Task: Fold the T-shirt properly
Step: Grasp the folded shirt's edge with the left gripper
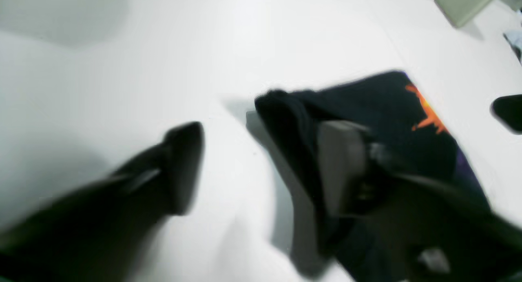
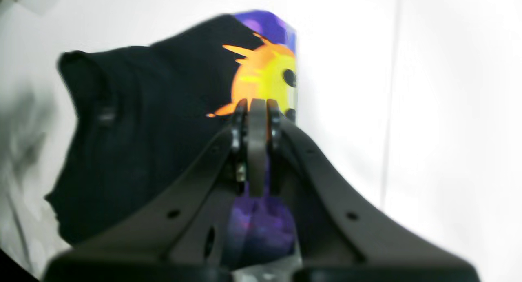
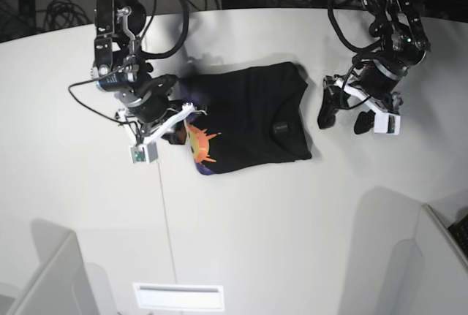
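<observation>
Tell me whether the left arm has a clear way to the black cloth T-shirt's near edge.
Probably yes: the left gripper hangs open beside the T-shirt, with only bare white table between them.

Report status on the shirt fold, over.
Right gripper shut, empty, above T-shirt's printed edge. Left gripper open, off the cloth, beside the edge opposite the print. Shirt partly folded, print showing. Nothing in the way.

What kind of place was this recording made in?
Probably a robotics lab or test cell: a bare white table with only the T-shirt on it, two arms mounted at its far edge, and loose cables on the dark floor behind.
</observation>
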Action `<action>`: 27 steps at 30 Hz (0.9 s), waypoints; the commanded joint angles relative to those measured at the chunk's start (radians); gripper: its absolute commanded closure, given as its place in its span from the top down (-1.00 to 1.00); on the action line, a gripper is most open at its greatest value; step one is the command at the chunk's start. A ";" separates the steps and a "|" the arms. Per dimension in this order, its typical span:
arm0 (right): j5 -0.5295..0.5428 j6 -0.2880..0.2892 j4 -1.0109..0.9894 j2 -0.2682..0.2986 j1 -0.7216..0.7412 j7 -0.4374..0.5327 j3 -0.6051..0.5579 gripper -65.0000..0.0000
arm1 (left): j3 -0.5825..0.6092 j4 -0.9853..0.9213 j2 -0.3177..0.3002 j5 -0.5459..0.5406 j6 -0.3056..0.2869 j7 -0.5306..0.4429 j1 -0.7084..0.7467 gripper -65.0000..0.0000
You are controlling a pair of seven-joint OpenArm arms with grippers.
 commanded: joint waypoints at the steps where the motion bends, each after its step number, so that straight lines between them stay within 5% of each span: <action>1: 0.004 0.004 0.020 -0.001 0.001 0.020 0.006 -1.00 | -0.003 -0.008 -0.002 -0.019 -0.007 0.006 -0.028 0.80; 3: 0.004 0.004 0.020 -0.001 -0.006 0.021 0.008 -1.00 | -0.003 -0.057 0.013 -0.018 -0.007 0.054 -0.061 0.94; 9: 0.004 0.004 0.020 0.016 -0.012 0.020 0.006 -1.00 | 0.000 -0.221 0.032 -0.018 -0.008 0.132 -0.143 0.94; 17: 0.004 0.004 0.020 0.021 -0.015 0.020 0.002 -1.00 | 0.071 -0.324 0.026 -0.214 -0.010 0.131 -0.163 0.94; 27: 0.004 0.004 0.020 0.021 -0.015 0.020 0.002 -1.00 | 0.157 -0.466 0.029 -0.208 -0.005 0.131 -0.226 0.94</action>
